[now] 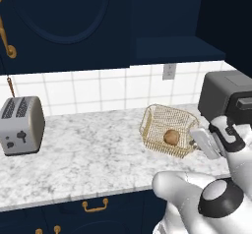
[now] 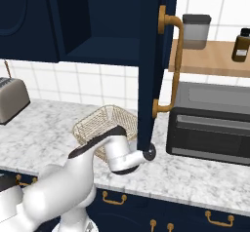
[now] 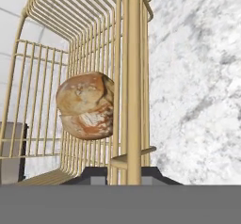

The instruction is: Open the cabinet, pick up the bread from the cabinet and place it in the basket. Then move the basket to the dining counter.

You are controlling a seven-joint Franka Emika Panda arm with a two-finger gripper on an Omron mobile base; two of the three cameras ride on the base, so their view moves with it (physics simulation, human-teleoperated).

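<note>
Golden basket (image 3: 94, 53) rim pinched in claw (image 3: 127, 171); bread (image 3: 86, 105) inside; bare marble worktop (image 1: 88, 149) alongside.

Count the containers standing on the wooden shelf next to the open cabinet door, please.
2. A grey lidded canister stands at the left end of the wooden shelf, beside the cabinet door. A small dark bottle stands at the picture's right edge. More may be hidden beyond that edge.

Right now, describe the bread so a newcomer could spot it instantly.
Find the marble worktop between the grey toaster and the black oven; near its oven end sits a golden wire basket. The bread lies inside it: a small rounded golden-brown roll, the only solid thing behind the wires.
</note>
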